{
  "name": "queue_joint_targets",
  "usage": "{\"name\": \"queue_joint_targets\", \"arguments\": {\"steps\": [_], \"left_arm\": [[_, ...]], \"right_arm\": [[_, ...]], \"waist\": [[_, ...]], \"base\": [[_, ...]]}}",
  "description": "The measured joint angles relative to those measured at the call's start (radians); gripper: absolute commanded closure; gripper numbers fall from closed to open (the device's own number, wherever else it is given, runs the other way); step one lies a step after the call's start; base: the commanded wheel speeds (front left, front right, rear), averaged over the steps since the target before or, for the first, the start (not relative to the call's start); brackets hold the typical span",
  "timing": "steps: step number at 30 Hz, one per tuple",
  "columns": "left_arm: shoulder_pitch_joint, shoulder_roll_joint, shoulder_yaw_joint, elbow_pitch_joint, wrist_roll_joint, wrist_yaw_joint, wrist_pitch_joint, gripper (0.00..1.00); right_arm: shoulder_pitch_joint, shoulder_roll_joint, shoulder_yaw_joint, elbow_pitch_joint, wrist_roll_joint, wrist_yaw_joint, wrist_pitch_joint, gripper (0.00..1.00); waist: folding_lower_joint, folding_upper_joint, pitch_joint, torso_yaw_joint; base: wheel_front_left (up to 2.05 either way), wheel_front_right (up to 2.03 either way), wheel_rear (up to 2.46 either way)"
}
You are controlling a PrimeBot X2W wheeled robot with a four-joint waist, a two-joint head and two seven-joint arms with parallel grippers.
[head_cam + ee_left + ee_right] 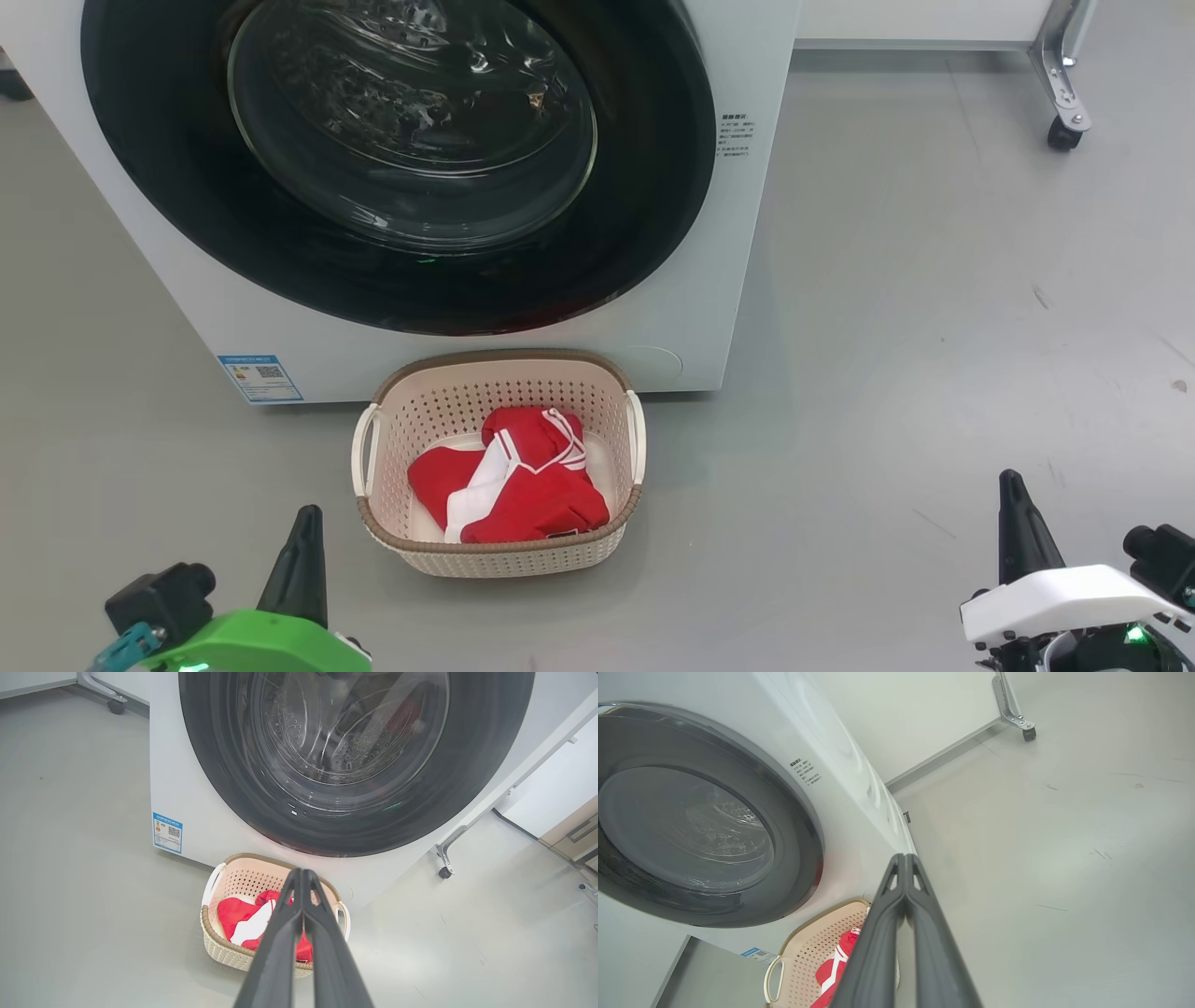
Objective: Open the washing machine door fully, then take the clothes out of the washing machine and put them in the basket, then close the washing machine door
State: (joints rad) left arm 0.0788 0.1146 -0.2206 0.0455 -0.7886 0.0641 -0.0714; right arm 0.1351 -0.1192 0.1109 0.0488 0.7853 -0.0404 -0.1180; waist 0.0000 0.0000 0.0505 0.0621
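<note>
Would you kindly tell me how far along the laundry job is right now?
Done: the red clothes lie in the basket, and the door sits shut against the washing machine. In hand: nothing; the left gripper and right gripper hang clear, jaws shut and empty. Left: seemingly nothing, though I cannot tell through the door whether anything remains inside.

washing machine door: top cut off by the head view's upper edge
blue label sticker: print too small to read
clothes: right part hidden behind the left gripper
basket: near end cut by the right wrist view's bottom edge
wheeled frame: upper part out of picture
</note>
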Motion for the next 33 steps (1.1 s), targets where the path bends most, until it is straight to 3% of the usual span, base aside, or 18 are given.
{"name": "queue_joint_targets", "arguments": {"steps": [33], "left_arm": [[-0.041,0.000,0.093,0.086,-0.429,-0.074,0.050,1.00]], "right_arm": [[-0.077,0.001,-0.067,0.090,0.429,0.067,0.071,1.00]], "waist": [[0.0000,0.0000,-0.022,-0.030]], "base": [[0.00,0.00,0.00]]}}
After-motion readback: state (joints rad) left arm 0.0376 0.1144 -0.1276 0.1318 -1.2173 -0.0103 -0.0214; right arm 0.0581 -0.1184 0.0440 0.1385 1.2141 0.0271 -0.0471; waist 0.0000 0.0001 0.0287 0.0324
